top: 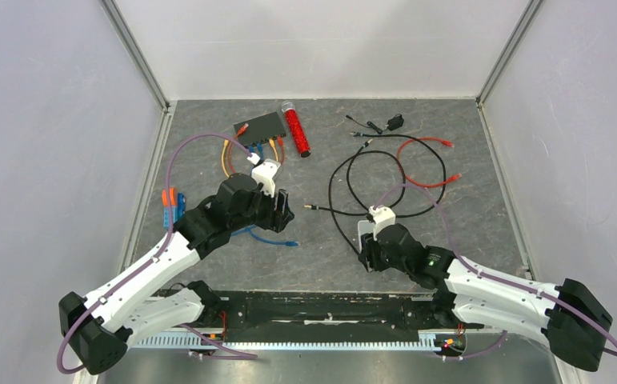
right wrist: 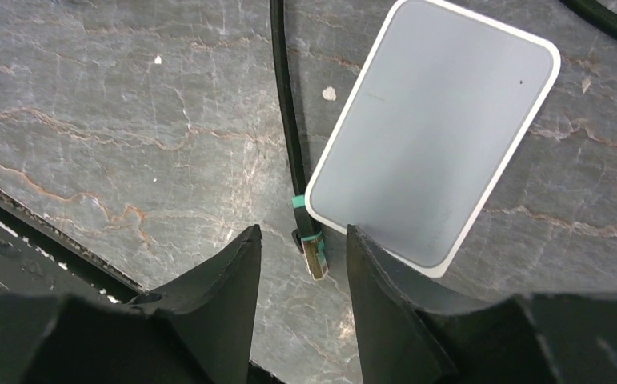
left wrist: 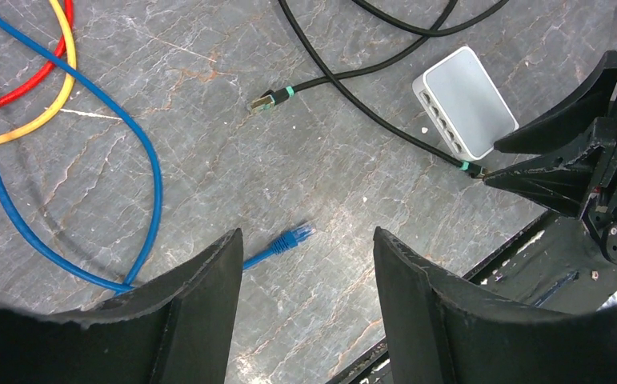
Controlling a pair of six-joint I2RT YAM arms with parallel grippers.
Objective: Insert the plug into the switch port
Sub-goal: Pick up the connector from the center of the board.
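Note:
The black switch [top: 261, 124] lies at the back left, with blue, yellow and orange cables in the switch ports [top: 263, 143] along its near edge. My right gripper [right wrist: 303, 232] is open and low over the table. A gold plug with a green band [right wrist: 314, 258] on a black cable lies between its fingers, touching neither. That cable's other plug [left wrist: 263, 101] lies loose at mid-table. My left gripper [left wrist: 306, 232] is open and empty, above a loose blue plug [left wrist: 293, 238].
A white rounded box [right wrist: 437, 136] lies right beside the right gripper's fingers. Farther back are a red cylinder [top: 295, 128] next to the switch, a red cable [top: 425, 164] and a small black adapter [top: 394, 122]. A black rail [top: 321, 308] runs along the near edge.

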